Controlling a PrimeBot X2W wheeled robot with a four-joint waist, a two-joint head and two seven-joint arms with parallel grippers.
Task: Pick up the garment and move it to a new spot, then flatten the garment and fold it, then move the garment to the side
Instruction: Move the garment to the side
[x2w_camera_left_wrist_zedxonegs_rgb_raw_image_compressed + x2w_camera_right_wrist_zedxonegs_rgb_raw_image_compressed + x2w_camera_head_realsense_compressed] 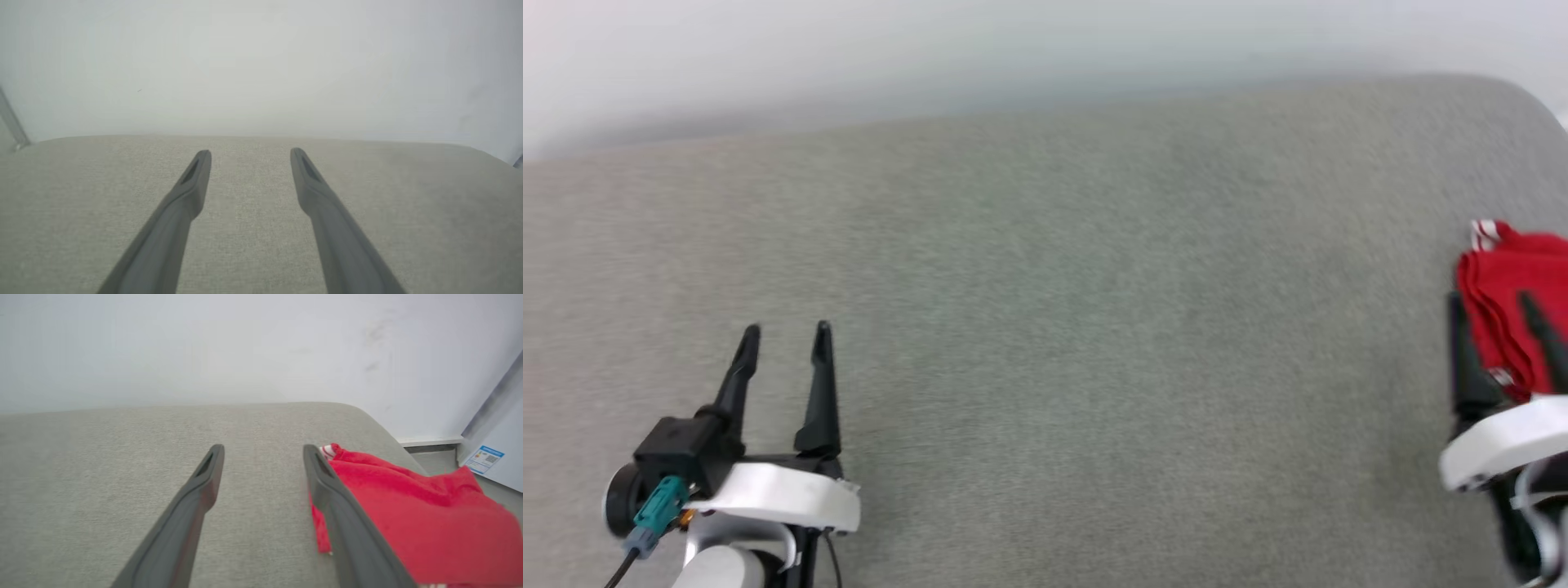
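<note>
Now, the left gripper [787,328] sits low on the robot's left, both dark fingers pointing away across the grey upholstered surface [1045,286]. The left wrist view shows that gripper [250,152] spread wide, with bare grey fabric between the fingers. It's released, holding nothing, touching nothing.

Over on the right, the right gripper [1489,300] is at the very edge of the head view, its white wrist shell below it. It's splayed wide too. The garment [1507,278] lies right there, a bright red bundle stacked in layers at the right side of the surface, with a bit of red-and-white striped trim [1485,233] at its far corner.

From the right wrist, the right gripper [263,447] again stands wide open, with grey fabric in the gap between the fingers. The garment [408,514] spreads out beyond the right-hand finger, and its near edge runs behind that finger. Whether the finger is touching the cloth I can't tell from here. Nothing is pinched and no cloth is lifted, so the shirt rests on the surface near its rounded far corner. Past that corner are a pale wall [204,347] and a white panel with a small blue-edged label [484,458].
</note>
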